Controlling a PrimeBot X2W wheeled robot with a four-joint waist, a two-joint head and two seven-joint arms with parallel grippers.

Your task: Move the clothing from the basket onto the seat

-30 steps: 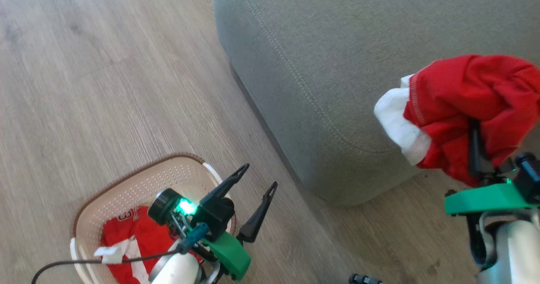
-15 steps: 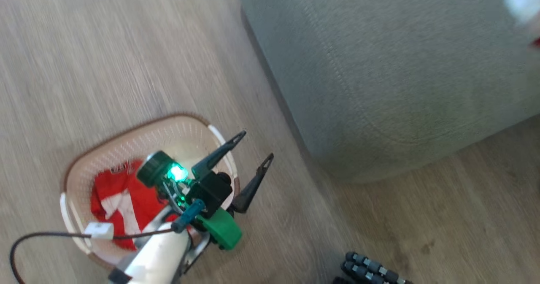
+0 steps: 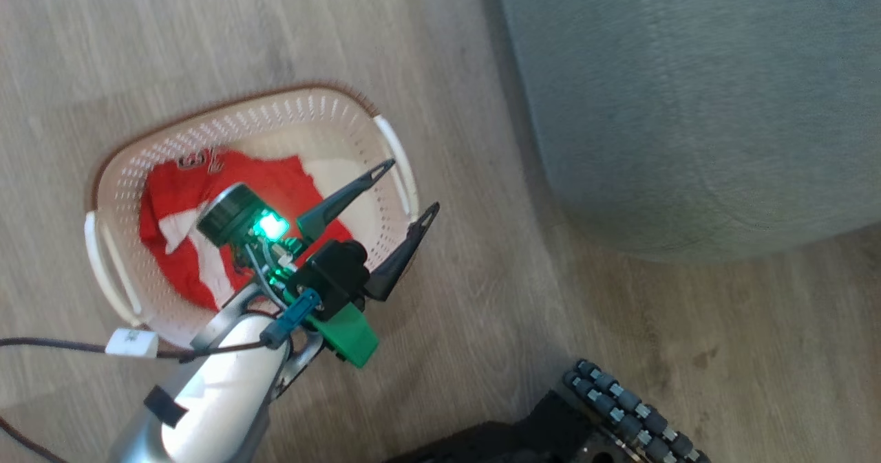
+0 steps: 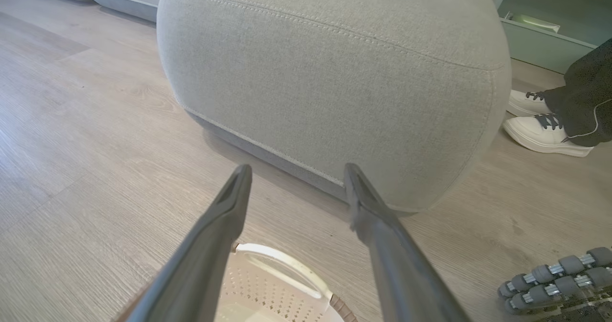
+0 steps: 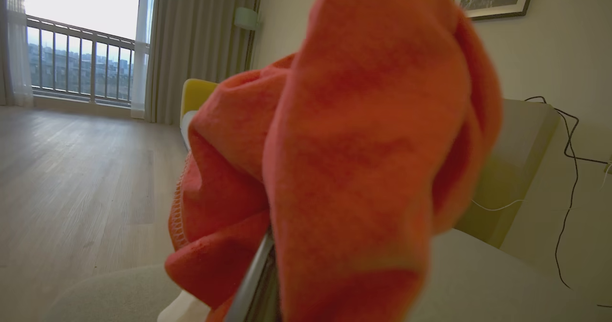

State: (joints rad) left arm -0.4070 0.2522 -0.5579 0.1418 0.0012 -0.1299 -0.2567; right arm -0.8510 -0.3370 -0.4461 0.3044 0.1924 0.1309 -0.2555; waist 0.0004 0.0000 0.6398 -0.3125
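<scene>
The cream basket (image 3: 275,105) stands on the wood floor left of the grey seat (image 3: 688,105). A red jersey (image 3: 275,188) with white stripes and dark print lies crumpled inside it. My left gripper (image 3: 413,186) is open above the basket's right handle, with nothing between its fingers. In the left wrist view that open gripper (image 4: 296,171) points at the side of the seat (image 4: 334,83), with the basket handle (image 4: 282,269) below. My right gripper is shut on the second red garment (image 5: 373,145), which drapes over one visible finger (image 5: 251,283) above the seat (image 5: 478,279).
My wheeled base (image 3: 626,408) is at the lower right of the floor. A person's white shoes (image 4: 545,130) stand beyond the seat's far corner. A yellow chair (image 5: 196,97) and a balcony window lie further off.
The head camera has swung left and down, so the right gripper and its red garment have left that view. The left gripper stays open over the basket's right edge.
</scene>
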